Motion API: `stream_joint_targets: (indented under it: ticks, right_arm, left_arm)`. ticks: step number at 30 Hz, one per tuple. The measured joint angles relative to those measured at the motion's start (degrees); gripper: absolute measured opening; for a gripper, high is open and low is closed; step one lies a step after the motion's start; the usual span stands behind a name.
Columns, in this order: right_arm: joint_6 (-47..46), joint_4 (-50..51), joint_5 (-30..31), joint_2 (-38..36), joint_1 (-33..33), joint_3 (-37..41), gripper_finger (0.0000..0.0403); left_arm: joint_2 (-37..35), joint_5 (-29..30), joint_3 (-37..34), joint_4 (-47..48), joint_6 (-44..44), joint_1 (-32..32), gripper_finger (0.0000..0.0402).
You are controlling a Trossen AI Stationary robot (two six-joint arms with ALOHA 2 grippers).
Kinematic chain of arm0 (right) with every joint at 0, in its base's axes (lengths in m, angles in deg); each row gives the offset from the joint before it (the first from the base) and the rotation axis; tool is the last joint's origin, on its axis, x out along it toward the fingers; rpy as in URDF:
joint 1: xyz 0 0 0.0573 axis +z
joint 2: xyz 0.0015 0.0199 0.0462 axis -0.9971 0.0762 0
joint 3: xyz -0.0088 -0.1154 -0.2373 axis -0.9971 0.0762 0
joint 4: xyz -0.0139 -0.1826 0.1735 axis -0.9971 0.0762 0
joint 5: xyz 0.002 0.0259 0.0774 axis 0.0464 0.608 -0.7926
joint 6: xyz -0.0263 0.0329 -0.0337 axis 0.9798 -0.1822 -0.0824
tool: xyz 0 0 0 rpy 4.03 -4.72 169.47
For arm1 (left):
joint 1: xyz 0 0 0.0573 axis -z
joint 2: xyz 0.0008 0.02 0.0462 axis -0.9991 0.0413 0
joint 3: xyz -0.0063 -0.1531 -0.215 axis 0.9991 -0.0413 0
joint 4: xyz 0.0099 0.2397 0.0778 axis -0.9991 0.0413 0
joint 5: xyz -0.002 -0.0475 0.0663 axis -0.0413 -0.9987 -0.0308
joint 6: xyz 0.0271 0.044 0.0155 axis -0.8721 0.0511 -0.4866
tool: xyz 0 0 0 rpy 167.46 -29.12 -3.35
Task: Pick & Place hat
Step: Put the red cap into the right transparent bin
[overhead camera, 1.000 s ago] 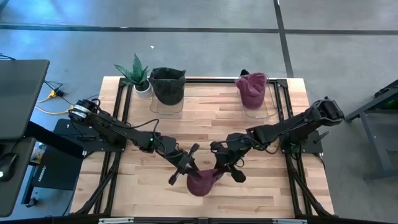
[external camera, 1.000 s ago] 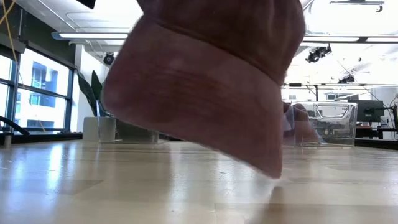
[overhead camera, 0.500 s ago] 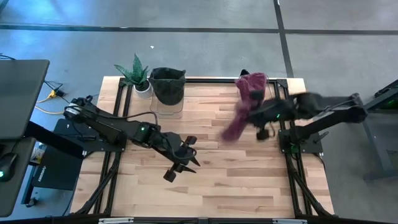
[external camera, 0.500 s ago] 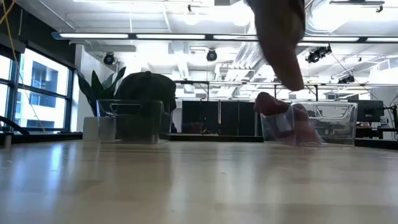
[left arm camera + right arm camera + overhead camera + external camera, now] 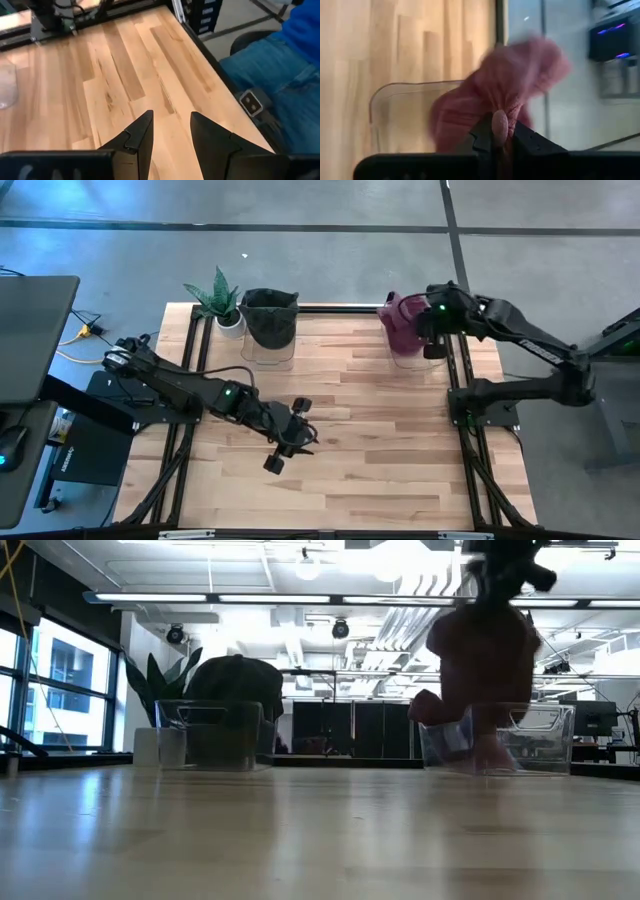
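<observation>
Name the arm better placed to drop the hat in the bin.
Right. The right gripper is shut on the hat above the clear bin; the left gripper sits open mid-table.

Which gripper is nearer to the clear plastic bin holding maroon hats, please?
Right: the right gripper hangs over the clear plastic bin, gripping a maroon hat; the left gripper is mid-table, well away.

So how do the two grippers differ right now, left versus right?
The left gripper is open and holds nothing, while the right gripper is shut on the maroon hat. The left one sits raised over the bare middle of the table; the right one is raised at the far right corner, above the clear bin. Both are dark two-finger grippers.
</observation>
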Motion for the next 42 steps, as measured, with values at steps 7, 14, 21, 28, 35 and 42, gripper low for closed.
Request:
stream_joint_targets:
  ticks: [7, 14, 21, 28, 35, 42]
  right_arm:
    - [3.2, -5.1, -4.3, -0.1, -5.5, 8.6, 0.0009]
    - [4.2, 0.4, -9.7, -1.8, -4.7, 6.1, 0.0017]
    - [3.5, 2.8, -11.8, -4.2, -4.4, 2.6, 0.0021]
    - [10.1, -3.6, -12.0, -2.8, -6.6, 8.6, 0.001]
    - [17.5, -22.8, -11.5, -1.4, -11.4, 17.6, 0.004]
    - [14.9, -25.5, -9.8, -1.1, -15.8, 20.2, 0.0083]
  left_arm:
    - [0.0, 0.2, 0.0, 1.1, 0.2, 0.4, 0.0123]
    - [0.0, 0.4, 0.0, 1.1, 0.1, 0.3, 0.0123]
    - [0.0, 1.1, 0.0, 0.8, 0.0, 0.3, 0.0124]
    - [0.0, 1.7, 0.0, 0.8, 0.0, 0.3, 0.0124]
    - [0.0, 1.7, 0.0, 1.0, 0.0, 0.3, 0.0124]
    - [0.0, 1.3, -1.2, 1.4, 1.0, 0.3, 0.0124]
